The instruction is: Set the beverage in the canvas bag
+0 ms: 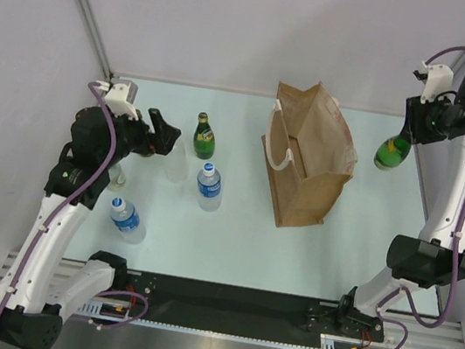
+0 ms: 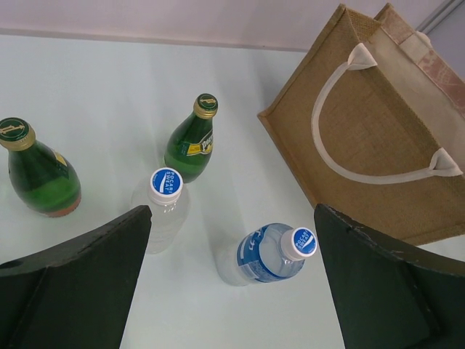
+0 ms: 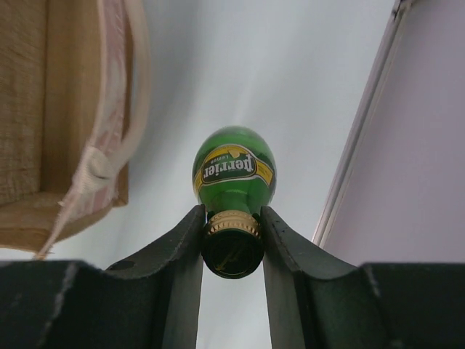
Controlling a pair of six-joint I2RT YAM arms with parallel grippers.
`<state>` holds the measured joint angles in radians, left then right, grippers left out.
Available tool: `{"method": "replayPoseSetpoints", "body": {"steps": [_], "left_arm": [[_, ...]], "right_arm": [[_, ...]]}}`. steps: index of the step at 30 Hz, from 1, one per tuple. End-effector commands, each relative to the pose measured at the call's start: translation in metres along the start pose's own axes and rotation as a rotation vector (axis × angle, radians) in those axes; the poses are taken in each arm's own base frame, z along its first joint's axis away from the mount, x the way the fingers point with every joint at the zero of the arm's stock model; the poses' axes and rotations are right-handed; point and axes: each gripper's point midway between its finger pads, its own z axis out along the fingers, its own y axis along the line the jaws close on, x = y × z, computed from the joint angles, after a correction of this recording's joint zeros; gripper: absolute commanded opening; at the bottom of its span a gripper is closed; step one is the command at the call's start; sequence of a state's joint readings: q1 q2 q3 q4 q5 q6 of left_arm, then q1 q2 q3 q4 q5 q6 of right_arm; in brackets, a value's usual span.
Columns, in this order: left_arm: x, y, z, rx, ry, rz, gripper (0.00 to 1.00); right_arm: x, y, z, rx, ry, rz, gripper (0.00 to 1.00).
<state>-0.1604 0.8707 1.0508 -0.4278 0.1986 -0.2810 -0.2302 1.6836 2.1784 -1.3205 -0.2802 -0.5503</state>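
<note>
Apparently glass: green bottle [image 3: 234, 171] looked heavy, slippery, breakable; right gripper [image 3: 231, 215] clamped neck near top, good hold; left gripper [image 2: 232, 212] spread wide, empty.

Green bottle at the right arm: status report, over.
Status: right gripper shut on green bottle neck; left gripper open, empty. Bottle right of canvas bag, not yet in. Nothing between them.

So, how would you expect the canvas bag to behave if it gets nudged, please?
The canvas bag stands tall and unbraced, so it would probably tip or slide. Its woven walls hold their shape yet bow slightly, so they likely flex.
</note>
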Motion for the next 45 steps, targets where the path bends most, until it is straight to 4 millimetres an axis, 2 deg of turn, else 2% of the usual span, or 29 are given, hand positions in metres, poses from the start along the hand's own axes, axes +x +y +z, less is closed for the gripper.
{"method": "replayPoseSetpoints", "body": {"steps": [1,10,14,18,19,26,27,32,37,41,45], "left_arm": [[-0.029,-0.012,-0.003,0.045,-0.075,0.003,1.0],[-0.03,-0.011,-0.001,0.034,-0.074,-0.018,1.0],[-0.033,-0.011,-0.001,0.029,-0.079,-0.027,1.0],[-0.033,-0.01,0.0,0.023,-0.081,-0.038,1.0],[-0.033,-0.01,0.0,0.023,-0.081,-0.038,1.0],[-0.033,-0.009,-0.001,0.013,-0.084,-0.054,1.0],[-0.033,-0.009,-0.001,0.012,-0.086,-0.055,1.0],[-0.029,-0.008,0.0,0.011,-0.077,-0.068,1.0],[-0.026,-0.006,0.0,0.004,-0.073,-0.069,1.0],[-0.022,-0.005,-0.003,-0.003,-0.069,-0.077,1.0],[-0.02,-0.004,-0.003,-0.008,-0.067,-0.087,1.0]], "right_arm": [[-0.067,0.012,-0.034,0.011,-0.224,-0.08,0.0],[-0.138,0.044,-0.061,-0.018,-0.478,-0.156,0.0],[-0.161,0.058,-0.066,-0.05,-0.559,-0.164,0.0],[-0.188,0.071,-0.08,-0.089,-0.66,-0.161,0.0],[-0.194,0.084,-0.08,-0.121,-0.676,-0.171,0.0],[-0.226,0.123,-0.089,-0.2,-0.788,-0.213,0.0],[-0.226,0.128,-0.084,-0.215,-0.781,-0.215,0.0],[-0.222,0.151,-0.035,-0.32,-0.695,-0.212,0.0],[-0.216,0.16,0.016,-0.365,-0.621,-0.208,0.0],[-0.205,0.163,0.064,-0.386,-0.542,-0.199,0.0],[-0.204,0.165,0.094,-0.389,-0.531,-0.204,0.0]]}}
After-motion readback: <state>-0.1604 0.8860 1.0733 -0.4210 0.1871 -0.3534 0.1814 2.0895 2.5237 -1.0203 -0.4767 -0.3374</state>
